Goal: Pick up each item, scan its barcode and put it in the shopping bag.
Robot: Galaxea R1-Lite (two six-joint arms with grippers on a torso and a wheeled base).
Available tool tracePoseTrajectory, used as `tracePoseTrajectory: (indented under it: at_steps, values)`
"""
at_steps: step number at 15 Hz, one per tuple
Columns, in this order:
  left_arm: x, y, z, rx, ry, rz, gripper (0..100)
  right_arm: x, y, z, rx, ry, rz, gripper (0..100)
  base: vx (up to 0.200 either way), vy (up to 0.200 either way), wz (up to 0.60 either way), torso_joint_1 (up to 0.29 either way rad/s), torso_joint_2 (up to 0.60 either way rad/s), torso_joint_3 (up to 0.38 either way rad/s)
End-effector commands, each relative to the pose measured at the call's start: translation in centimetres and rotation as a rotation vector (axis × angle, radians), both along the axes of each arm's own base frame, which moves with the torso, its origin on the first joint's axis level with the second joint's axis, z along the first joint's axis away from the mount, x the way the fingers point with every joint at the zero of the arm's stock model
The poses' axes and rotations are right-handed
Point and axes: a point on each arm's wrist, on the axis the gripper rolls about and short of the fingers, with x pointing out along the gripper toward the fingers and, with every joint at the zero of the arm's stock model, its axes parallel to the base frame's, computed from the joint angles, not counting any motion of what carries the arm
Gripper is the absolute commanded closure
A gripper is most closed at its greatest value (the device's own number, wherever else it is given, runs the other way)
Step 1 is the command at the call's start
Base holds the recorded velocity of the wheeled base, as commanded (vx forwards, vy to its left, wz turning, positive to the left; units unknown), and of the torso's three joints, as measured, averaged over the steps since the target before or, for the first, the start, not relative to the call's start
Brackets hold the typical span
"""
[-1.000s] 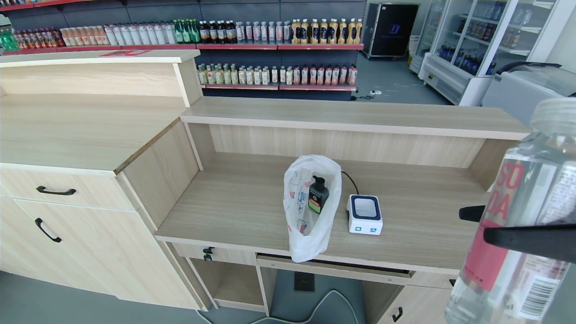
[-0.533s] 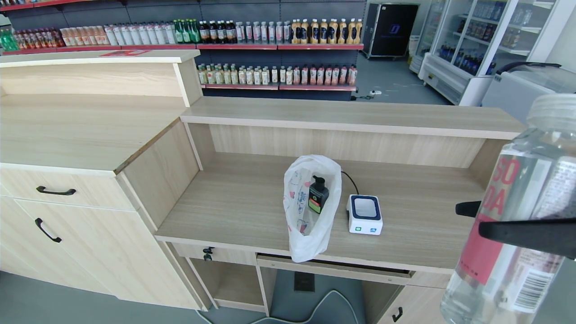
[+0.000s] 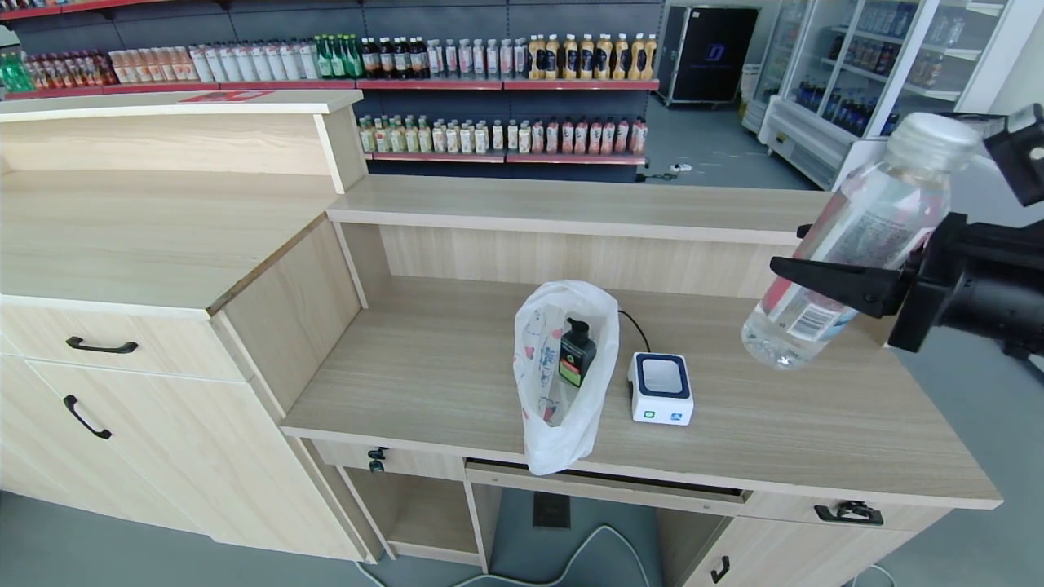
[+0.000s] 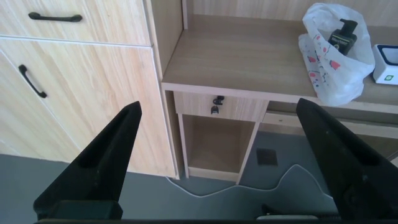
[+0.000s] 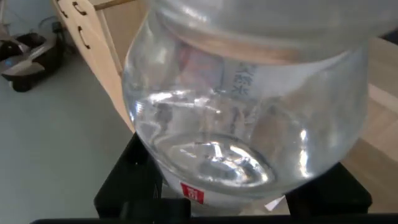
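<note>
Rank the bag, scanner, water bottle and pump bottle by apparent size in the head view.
1. water bottle, though it is held nearer the camera, so its lead over the bag is unsure
2. bag
3. scanner
4. pump bottle, partly hidden in the bag

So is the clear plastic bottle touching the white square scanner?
Apart. Head view: the clear plastic bottle hangs in the right hand, bare wooden counter between it and the white scanner.

No print is legible; the bottle (image 3: 873, 220) label carries a barcode (image 3: 811, 322) and tiny unreadable lettering.
</note>
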Motion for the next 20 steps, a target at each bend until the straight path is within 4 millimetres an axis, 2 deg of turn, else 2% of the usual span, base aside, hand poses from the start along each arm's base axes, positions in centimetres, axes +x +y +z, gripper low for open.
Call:
tracePoseTrajectory:
  at_steps: [1,2,3,5,9,12,14,17,20]
  values:
    - [0.0,0.0,0.0,0.001,0.0,0.0,0,7.4,-4.6,-7.0,-0.194,-0.072,-0.208,100,0.0,0.0,0.0,0.0,0.0,0.0]
    - [0.0,0.0,0.0,0.001,0.0,0.0,0,8.2,-5.4,-7.8,-0.237,-0.111,-0.233,100,0.0,0.0,0.0,0.0,0.0,0.0]
    - [0.0,0.0,0.0,-0.001,0.0,0.0,0,10.1,-7.2,-9.7,-0.333,-0.19,-0.281,100,0.0,0.0,0.0,0.0,0.0,0.0]
    - [0.0,0.0,0.0,-0.001,0.0,0.0,0,12.2,-7.7,-11.4,-0.36,-0.275,-0.299,100,0.0,0.0,0.0,0.0,0.0,0.0]
    - [0.0,0.0,0.0,-0.001,0.0,0.0,0,14.7,-6.3,-13.5,-0.344,-0.479,-0.287,100,0.0,0.0,0.0,0.0,0.0,0.0]
    - [0.0,0.0,0.0,0.001,0.0,0.0,0,17.1,-5.5,-16.1,-0.369,-0.486,-0.261,100,0.0,0.0,0.0,0.0,0.0,0.0]
    - [0.0,0.0,0.0,0.001,0.0,0.0,0,18.0,-5.5,-17.4,-0.379,-0.474,-0.253,100,0.0,0.0,0.0,0.0,0.0,0.0]
    - [0.0,0.0,0.0,-0.001,0.0,0.0,0,19.0,-5.3,-18.1,-0.378,-0.493,-0.211,100,0.0,0.0,0.0,0.0,0.0,0.0]
    - [0.0,0.0,0.0,-0.001,0.0,0.0,0,19.9,-5.2,-18.0,-0.375,-0.522,-0.213,100,0.0,0.0,0.0,0.0,0.0,0.0]
